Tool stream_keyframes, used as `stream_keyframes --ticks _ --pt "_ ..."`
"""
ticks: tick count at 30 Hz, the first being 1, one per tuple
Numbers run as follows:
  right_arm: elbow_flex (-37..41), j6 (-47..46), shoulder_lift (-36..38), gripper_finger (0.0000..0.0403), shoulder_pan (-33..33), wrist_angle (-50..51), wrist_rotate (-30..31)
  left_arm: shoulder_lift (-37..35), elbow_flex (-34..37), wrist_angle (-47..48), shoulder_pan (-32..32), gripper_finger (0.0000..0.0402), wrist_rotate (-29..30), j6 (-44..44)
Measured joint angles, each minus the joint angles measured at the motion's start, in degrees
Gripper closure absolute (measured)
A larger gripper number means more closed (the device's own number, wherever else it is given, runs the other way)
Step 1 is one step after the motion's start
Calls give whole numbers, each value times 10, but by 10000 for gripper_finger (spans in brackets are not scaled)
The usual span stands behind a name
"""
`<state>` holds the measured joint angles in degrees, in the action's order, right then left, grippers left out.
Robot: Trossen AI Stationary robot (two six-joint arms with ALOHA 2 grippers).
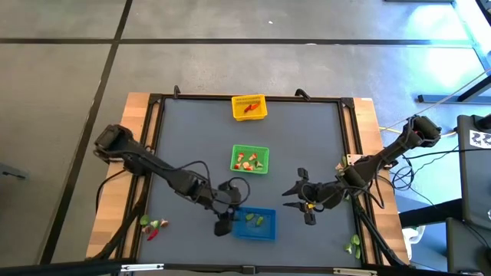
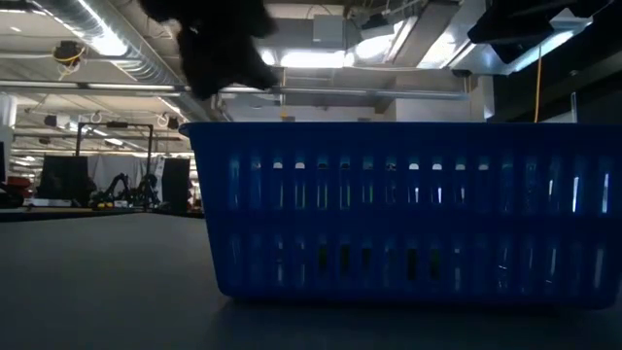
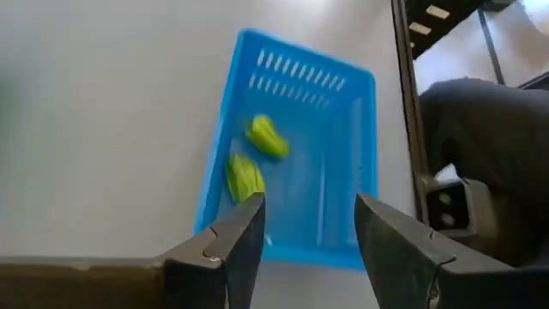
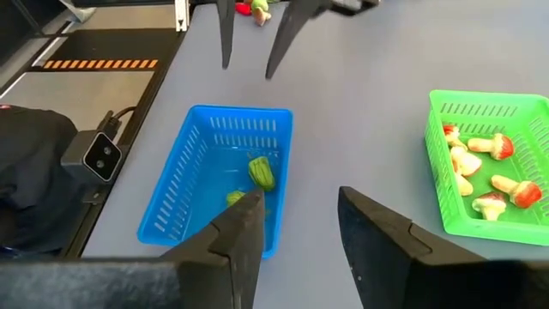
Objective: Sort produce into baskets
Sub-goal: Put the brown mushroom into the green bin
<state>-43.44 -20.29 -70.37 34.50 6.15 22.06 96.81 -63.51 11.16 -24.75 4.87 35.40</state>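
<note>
**Left hand open above the blue basket, two green pieces inside**

Left hand (image 3: 304, 245) hovering over the blue basket (image 1: 265, 231) near the front edge of the surface (image 1: 192, 130), fingers spread apart with nothing between them. Two light green pieces (image 3: 256, 159) lying in that basket, close together on its floor, seen also from the right wrist (image 4: 257, 176).

Right hand (image 1: 301, 201) poised just to the right of the blue basket, fingers parted about halfway, holding nothing.

Green basket (image 1: 261, 167) sitting near the middle of the surface, filled with several pieces in red and pale cream (image 4: 485, 167). Yellow basket (image 1: 239, 110) placed at the back edge, centre, with an orange-red piece (image 1: 249, 108) inside.

Small cluster of red and green pieces (image 1: 153, 227) left loose on the grey surface near the front left corner. Several green pieces (image 1: 354, 244) resting near the front right corner.

From surface height, blue basket wall (image 2: 408, 209) filling most of the view, with the dark bulk of an arm above its left corner.

No readable writing or brand marks anywhere on the baskets or arms.
</note>
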Motion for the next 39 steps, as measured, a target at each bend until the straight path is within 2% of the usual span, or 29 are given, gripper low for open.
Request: stream_keyframes --ticks 8,17,27,39 --pt "0 2 0 251 0 0 0 -37 0 185 -34 245 -14 120" --pt "0 2 0 251 0 0 9 -36 0 380 -114 254 -14 252" --pt "0 2 0 251 0 0 11 -36 3 441 -207 254 -14 336" --pt "0 2 0 251 0 6 11 -36 3 482 -298 254 -18 389"
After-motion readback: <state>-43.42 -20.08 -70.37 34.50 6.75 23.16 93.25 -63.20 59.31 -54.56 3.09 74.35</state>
